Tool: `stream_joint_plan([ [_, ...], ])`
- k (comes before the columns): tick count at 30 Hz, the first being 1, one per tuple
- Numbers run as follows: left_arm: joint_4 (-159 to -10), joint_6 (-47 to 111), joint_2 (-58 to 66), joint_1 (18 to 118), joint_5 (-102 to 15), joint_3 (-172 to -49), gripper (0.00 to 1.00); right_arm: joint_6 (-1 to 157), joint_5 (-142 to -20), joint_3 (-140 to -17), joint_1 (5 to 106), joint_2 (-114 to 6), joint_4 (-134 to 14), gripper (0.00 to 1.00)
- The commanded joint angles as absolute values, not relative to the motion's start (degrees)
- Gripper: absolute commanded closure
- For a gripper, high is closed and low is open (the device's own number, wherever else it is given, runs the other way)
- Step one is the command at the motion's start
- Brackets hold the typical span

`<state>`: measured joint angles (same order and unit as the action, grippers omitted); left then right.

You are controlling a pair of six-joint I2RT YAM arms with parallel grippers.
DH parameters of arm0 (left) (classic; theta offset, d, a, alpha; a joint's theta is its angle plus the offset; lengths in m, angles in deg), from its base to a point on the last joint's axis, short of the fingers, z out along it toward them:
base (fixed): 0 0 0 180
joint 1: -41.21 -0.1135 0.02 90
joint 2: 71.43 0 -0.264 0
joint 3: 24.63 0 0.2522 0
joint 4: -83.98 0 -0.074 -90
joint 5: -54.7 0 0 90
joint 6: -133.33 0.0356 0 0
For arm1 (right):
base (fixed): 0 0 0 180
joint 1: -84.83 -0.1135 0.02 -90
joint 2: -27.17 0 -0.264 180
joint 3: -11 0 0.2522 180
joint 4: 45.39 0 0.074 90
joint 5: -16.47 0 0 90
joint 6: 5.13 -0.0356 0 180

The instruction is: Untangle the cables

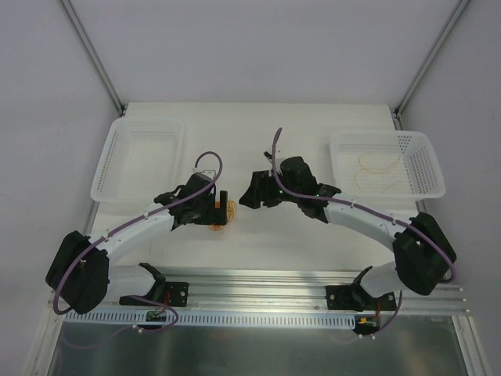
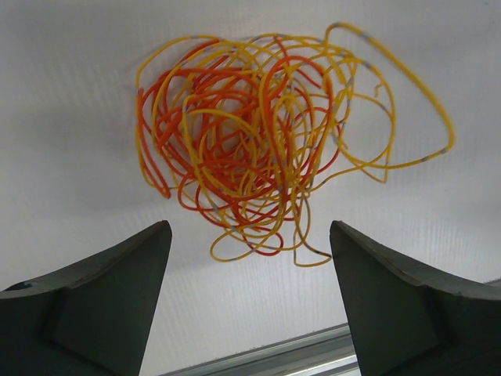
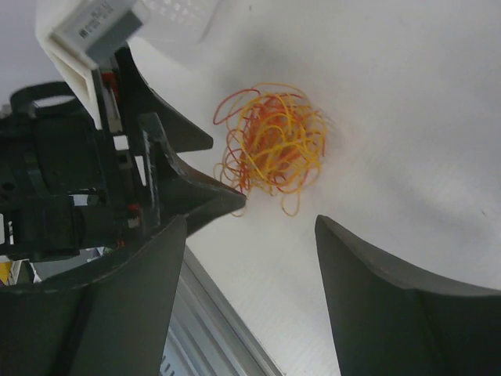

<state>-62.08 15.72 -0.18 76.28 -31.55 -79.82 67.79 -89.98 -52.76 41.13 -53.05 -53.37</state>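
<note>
On the white table [image 1: 258, 243] sit two white baskets full of little holes, the left basket [image 1: 106, 168] and the right basket [image 1: 434, 168], and a few thin pale strands [image 1: 376, 168] lie curled in the right one. The left gripper [image 2: 249, 235] and the right gripper [image 3: 250, 223] both have their fingers wide apart and hold nothing. The cables [image 2: 258, 133] are a small messy ball of curly red-orange and yellow loops on the table between the two claws, just beside the left one, with one long yellow loop sticking out.
</note>
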Motion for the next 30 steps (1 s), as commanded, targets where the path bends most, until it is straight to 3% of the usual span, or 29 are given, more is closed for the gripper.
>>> stream_joint_plan([
  [1,-63.45,12.57,-4.09,75.14,-30.38,-76.64,0.17,65.63,-91.20,-58.56,39.30,-58.93,-44.39,0.30],
  [13,-67.40,11.08,-4.90,70.74,-34.77,-73.90,0.21,64.74,-92.52,-68.94,36.75,-74.68,-42.97,0.42],
  [15,-67.93,10.81,-4.11,70.48,-35.21,-73.90,0.21,64.74,-92.87,-70.17,36.75,-76.44,-43.41,0.51],
  [16,-68.19,10.81,-3.75,70.22,-35.21,-73.81,0.21,64.83,-92.87,-70.34,36.75,-76.71,-43.50,0.67],
  [19,-69.16,10.29,-2.17,69.69,-35.21,-74.16,0.21,64.92,-93.13,-69.38,36.75,-74.87,-43.94,0.95],
  [20,-69.34,9.85,-1.56,69.60,-35.21,-74.25,0.21,65.27,-93.04,-68.94,36.67,-73.82,-44.90,0.99],
  [30,-70.83,4.40,9.59,69.07,-34.07,-76.45,0.31,68.08,-93.04,-67.27,36.66,-59.14,-58.69,1.00],
])
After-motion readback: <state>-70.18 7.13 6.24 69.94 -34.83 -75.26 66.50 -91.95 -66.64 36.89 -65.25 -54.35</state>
